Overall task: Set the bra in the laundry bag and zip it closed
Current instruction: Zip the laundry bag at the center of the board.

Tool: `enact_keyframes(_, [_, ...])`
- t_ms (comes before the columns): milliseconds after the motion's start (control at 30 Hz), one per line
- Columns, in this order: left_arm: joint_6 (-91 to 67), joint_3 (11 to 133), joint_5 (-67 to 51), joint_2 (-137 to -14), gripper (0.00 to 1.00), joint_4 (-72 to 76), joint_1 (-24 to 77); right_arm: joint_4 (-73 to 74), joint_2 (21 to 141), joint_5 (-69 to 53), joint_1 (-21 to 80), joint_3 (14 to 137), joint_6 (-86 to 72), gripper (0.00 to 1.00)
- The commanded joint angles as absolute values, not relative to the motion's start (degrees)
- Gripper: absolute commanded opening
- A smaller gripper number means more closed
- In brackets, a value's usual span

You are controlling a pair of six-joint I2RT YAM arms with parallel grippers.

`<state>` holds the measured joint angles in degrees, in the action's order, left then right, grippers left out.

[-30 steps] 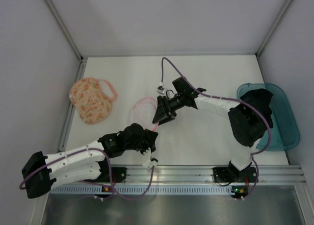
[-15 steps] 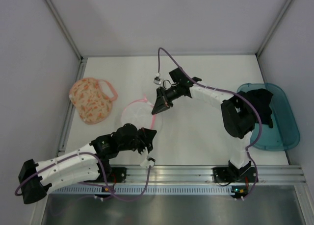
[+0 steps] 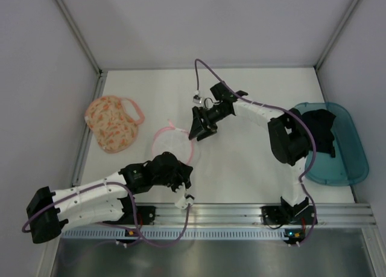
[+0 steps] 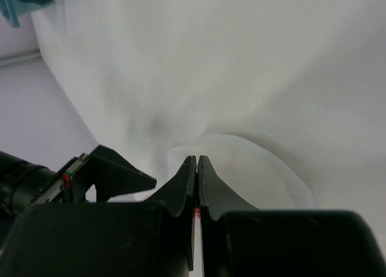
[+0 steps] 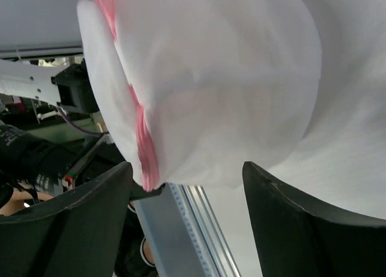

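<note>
Your right gripper (image 3: 200,132) letting go of white pouch (image 3: 172,145), jaws now standing apart. Left gripper (image 4: 197,159) closed at pouch edge. Bra (image 3: 319,131) sitting in teal tub (image 3: 356,162) at right. Laundry bag (image 3: 113,125) lying centre-left. Bagging not yet starting.

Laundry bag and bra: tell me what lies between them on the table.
In the top view, the right gripper and right arm lie between the laundry bag and the bra.

matt white table (image 3: 241,168), sheer white mesh pouch (image 3: 172,147) (pink cloth rim), translucent teal plastic tub (image 3: 356,165), soft black fabric bra (image 3: 319,129)
</note>
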<state>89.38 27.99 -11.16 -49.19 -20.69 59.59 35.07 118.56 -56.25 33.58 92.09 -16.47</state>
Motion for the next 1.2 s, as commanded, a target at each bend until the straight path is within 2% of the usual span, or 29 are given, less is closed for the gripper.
enact_keyframes(0, [84.29, 32.43, -9.59, -52.02, 0.0, -16.88, 59.85, 37.18, 109.45, -55.11, 31.73, 87.29, -14.24, 0.75])
enact_keyframes(233, [83.76, 32.52, -8.53, -54.67, 0.0, -10.38, 59.85, 33.23, 103.19, -58.97, 32.25, 78.67, -18.53, 0.72])
enact_keyframes(500, [84.2, 34.01, -6.68, -57.57, 0.0, -6.94, 59.85, 25.93, 105.46, -60.21, 36.91, 77.52, -24.52, 0.66])
enact_keyframes(600, [83.85, 34.1, -6.33, -57.39, 0.0, -7.03, 59.94, 25.75, 106.52, -60.56, 37.88, 77.34, -24.61, 0.5])
enact_keyframes(633, [83.76, 33.41, -6.68, -56.96, 0.0, -7.03, 59.94, 25.66, 106.7, -60.56, 37.97, 77.43, -24.61, 0.38])
enact_keyframes(700, [84.02, 32.52, -7.29, -55.38, 0.0, -7.38, 59.94, 26.89, 107.49, -60.56, 37.71, 79.09, -23.13, 0.24])
enact_keyframes(733, [84.72, 31.74, -8.17, -54.15, 0.0, -8.6, 59.94, 27.94, 107.75, -60.56, 37.53, 79.8, -22.85, 0.12])
enact_keyframes(800, [85.51, 30.68, -8.52, -52.74, 0.0, -9.14, 59.94, 28.56, 108.54, -60.64, 36.66, 81.9, -22.41, 0.0])
enact_keyframes(1167, [83.15, 28.83, -10.28, -45.88, 0.0, -18.18, 62.93, 32.51, 115.03, -58.01, 30.5, 92.01, -18.46, 0.0])
